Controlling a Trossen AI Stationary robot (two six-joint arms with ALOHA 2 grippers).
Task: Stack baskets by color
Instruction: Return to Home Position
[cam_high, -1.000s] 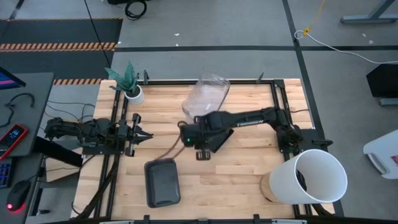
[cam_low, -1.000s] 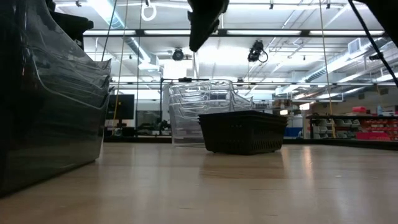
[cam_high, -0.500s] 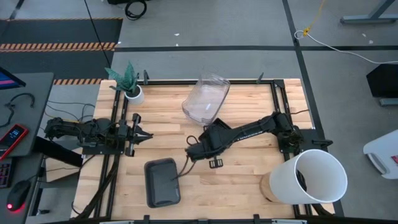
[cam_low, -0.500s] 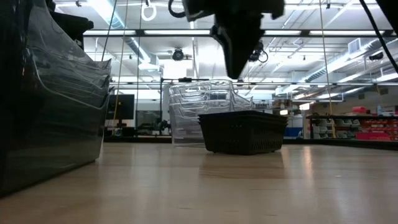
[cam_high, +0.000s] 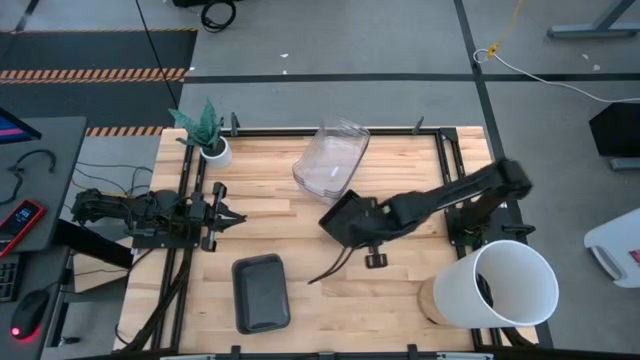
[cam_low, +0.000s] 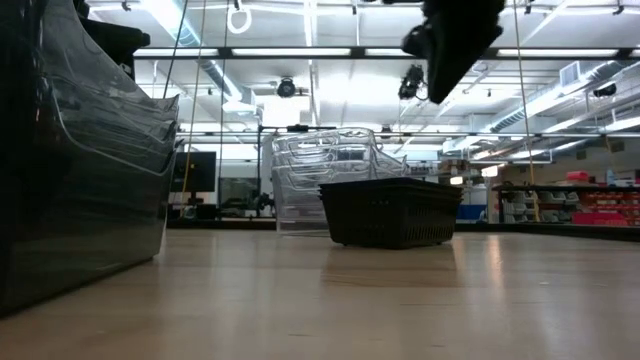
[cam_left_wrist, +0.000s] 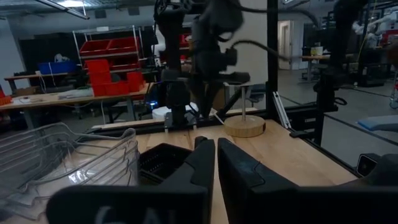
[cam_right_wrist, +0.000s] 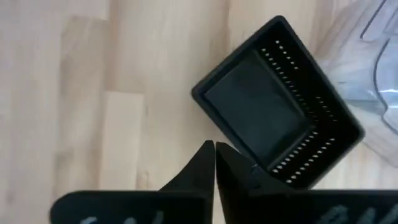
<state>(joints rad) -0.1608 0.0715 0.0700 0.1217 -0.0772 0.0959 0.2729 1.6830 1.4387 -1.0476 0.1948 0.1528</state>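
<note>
A stack of clear baskets (cam_high: 328, 160) lies at the table's far middle, and a black slotted basket (cam_high: 338, 212) rests on its base just in front of it. A dark-grey basket (cam_high: 261, 292) lies near the front edge; the low view shows it as a nested stack (cam_low: 80, 170). My right gripper (cam_high: 360, 232) hangs shut above the table, by the black basket's (cam_right_wrist: 280, 106) near right corner, fingertips (cam_right_wrist: 214, 149) pointing steeply down. It is high above the tabletop (cam_low: 450, 55). My left gripper (cam_high: 235, 217) waits shut (cam_left_wrist: 216, 152) at the table's left.
A lamp with a big white shade (cam_high: 505, 283) stands at the near right corner on a round wooden base (cam_high: 432, 300). A small white plant pot (cam_high: 213, 150) sits at the far left. Black frame rails (cam_high: 445, 160) edge the table. Bare wood lies between the dark-grey basket and the lamp.
My right gripper has swung from left of the table's middle toward the right edge, passing over the black basket. The baskets have stayed where they were.
</note>
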